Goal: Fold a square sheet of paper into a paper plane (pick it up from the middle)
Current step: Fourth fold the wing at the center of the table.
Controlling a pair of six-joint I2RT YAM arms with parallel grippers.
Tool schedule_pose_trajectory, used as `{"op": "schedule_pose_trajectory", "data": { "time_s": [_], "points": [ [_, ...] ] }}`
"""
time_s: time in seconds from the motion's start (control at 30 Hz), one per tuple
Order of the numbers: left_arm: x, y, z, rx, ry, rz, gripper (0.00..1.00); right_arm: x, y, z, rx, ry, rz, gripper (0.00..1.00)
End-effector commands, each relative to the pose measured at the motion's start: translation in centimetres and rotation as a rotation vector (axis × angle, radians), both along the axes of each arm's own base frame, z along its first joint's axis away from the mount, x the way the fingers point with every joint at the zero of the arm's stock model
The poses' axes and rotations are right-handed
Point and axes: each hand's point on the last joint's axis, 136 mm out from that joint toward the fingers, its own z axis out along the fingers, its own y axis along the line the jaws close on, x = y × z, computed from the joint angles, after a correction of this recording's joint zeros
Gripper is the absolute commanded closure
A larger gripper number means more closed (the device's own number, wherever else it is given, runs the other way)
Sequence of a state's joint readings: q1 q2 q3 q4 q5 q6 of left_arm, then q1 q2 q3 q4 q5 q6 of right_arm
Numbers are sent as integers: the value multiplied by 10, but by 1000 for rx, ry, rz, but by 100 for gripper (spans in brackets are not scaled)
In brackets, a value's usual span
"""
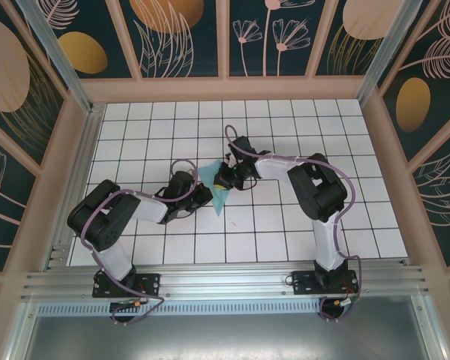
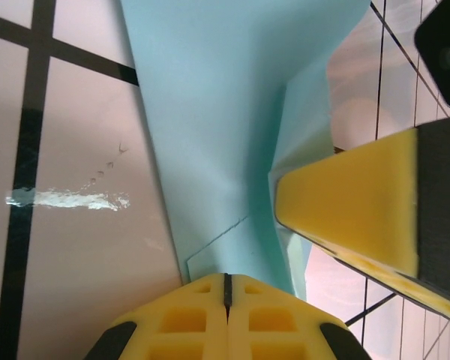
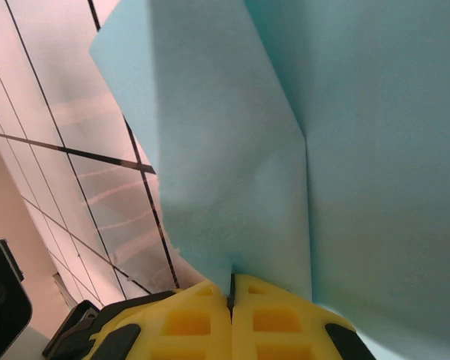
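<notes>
One paper sheet [image 1: 219, 196] is being pinched from two sides.
The light turquoise-blue paper sheet is hanging between two robot arms, over the middle of the white desk [image 1: 285, 225] with black grid lines. The left pincer [image 1: 204, 195] is squeezing tight on one part of it. The right pincer [image 1: 229, 178] is squeezing tight on another part, so the two pincers are sitting just beside each other. In the left wrist view, the two yellow fingers [image 2: 195, 319] are pressing together with the paper coming out between them. One yellow finger [image 2: 345, 210] of the right pincer is poking in just beside the paper. The sheet is showing folded flaps and one long crease [image 3: 306, 195]. I cannot tell if its pointy low end is touching the desk.
</notes>
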State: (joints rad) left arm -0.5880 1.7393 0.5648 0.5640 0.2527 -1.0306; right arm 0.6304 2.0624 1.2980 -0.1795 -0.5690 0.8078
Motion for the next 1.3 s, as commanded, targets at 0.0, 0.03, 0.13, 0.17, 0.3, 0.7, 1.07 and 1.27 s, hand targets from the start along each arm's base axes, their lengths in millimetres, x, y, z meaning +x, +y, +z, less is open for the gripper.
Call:
{"op": "schedule_pose_trajectory", "data": {
  "time_s": [0.0,0.03,0.13,0.17,0.3,0.7,1.07,1.27],
  "points": [
    [-10,7,-15,-2,64,9,100,9,10,4,22,-19,-13,98],
    [-11,7,-15,-5,68,10,100,9,12,4,25,-19,-9,98],
    [-11,8,-17,-7,77,14,100,9,16,7,49,-19,-6,98],
    [-11,8,-17,-7,79,11,100,10,17,7,52,-18,-6,98],
    [-11,8,-19,-5,81,9,100,10,19,6,40,-20,0,97],
    [-11,8,-19,-12,74,13,100,9,16,-3,-134,-107,14,97],
    [-7,12,21,-136,-9,71,96,8,18,-12,-205,-123,3,97],
    [-8,7,49,-292,-62,79,81,6,23,-9,-172,-111,8,97]
  ]
}}
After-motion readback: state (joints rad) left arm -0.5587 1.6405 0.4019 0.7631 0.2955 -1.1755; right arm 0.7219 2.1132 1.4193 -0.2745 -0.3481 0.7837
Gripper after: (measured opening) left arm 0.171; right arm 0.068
